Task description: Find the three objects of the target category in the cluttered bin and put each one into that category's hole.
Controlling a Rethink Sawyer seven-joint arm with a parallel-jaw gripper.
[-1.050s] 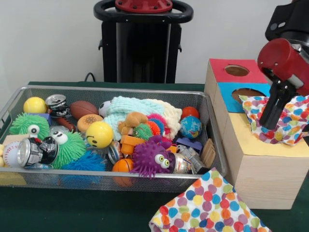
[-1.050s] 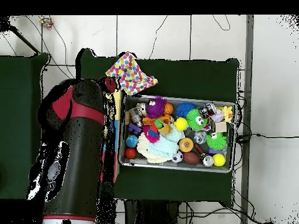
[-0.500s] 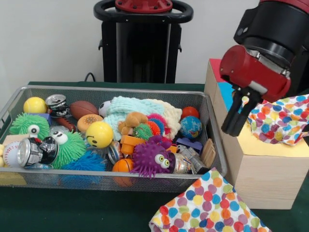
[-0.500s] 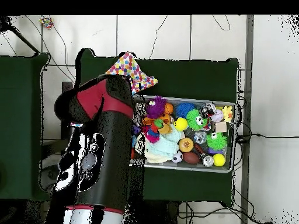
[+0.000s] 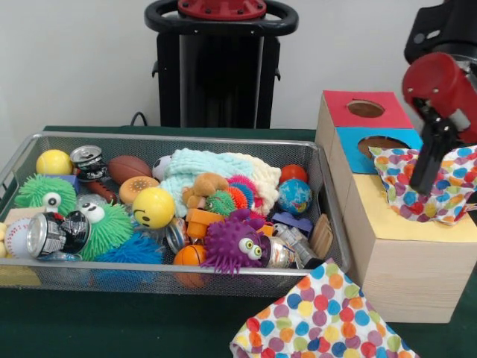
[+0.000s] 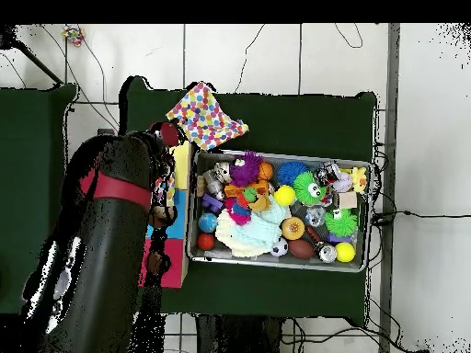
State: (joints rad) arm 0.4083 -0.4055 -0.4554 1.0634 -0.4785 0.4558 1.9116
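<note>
Bin [image 5: 328, 216] sits unobstructed; end effector [image 5: 423, 175], grip state unclear, hovers over polka-dot cloth [image 5: 436, 186] atop box [image 5: 402, 261].

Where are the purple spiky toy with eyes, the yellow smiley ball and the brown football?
purple spiky toy [image 5: 232, 247], front view, its body beside the eyes.
yellow smiley ball [image 5: 153, 207], front view, its middle.
brown football [image 5: 128, 168], front view, its middle.

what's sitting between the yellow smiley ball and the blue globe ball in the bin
In the front view, between the yellow smiley ball and the blue globe ball lie a tan plush toy and a cluster of small spiky balls, green, orange, blue and pink.
</note>
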